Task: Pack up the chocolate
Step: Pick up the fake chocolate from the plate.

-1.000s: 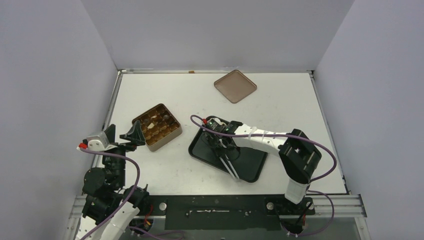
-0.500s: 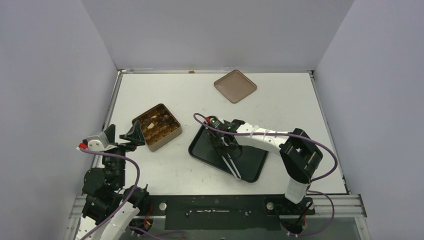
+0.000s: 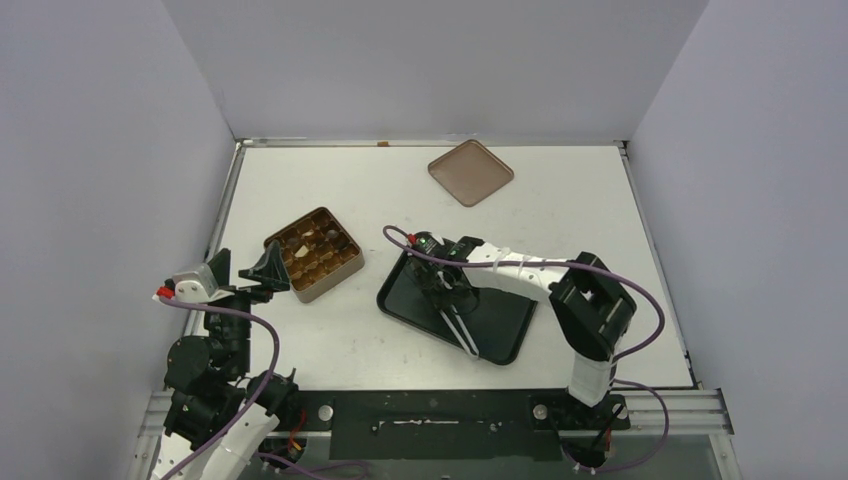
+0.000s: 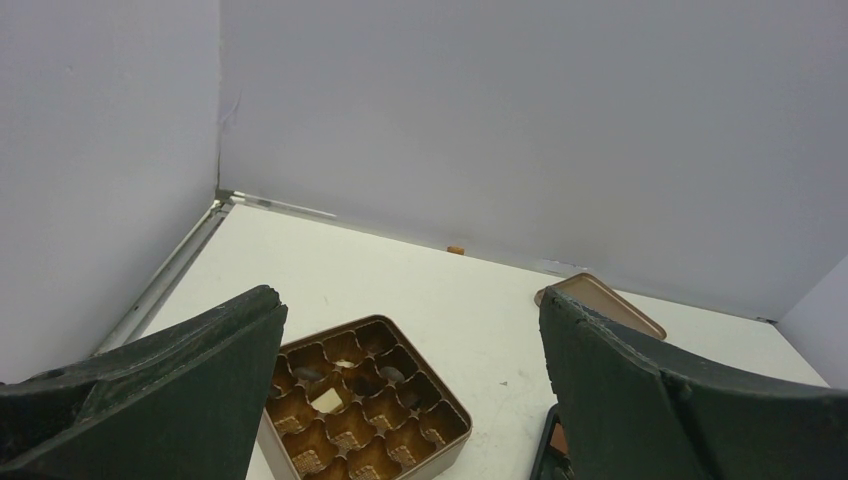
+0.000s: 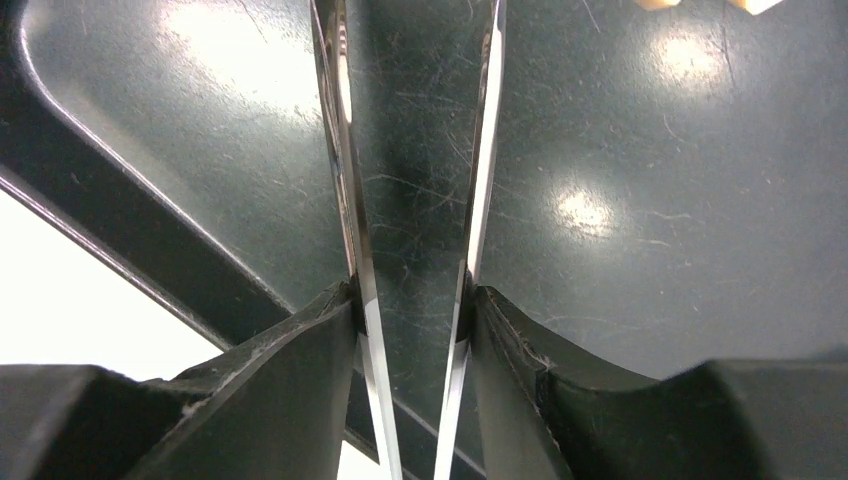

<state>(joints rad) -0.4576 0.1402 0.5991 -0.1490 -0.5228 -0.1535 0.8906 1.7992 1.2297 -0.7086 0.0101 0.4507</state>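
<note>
On my screen the left pincer [image 3: 246, 270] hung over the left side of the white surface [image 3: 560, 200]. Its fingers were spread wide with nothing between them, just beside the near-left corner of the square gold-brown tin [image 3: 333, 280]. The tin sat open, with its grid of little cups showing. Some chocolate [image 4: 327, 400] already lay in it: I could see one cream-white piece in a cup and a couple of dark pieces [image 4: 390, 373] in cups behind it. Most of the other cups looked bare.

To the right of the tin lay the black tray [image 3: 400, 298]. The right pincer [image 3: 447, 285] was low over it, clamped on a pair of metal tweezers [image 5: 485, 150]. The tweezers' two blades stood apart above the scuffed tray floor, and I could see nothing held between them. In the right wrist view, two cream pieces [image 5: 655, 3] showed at the very top edge, lying on the tray beyond the blades. The flat brown lid [image 3: 471, 172] lay well apart, at the far side of the surface.
</note>
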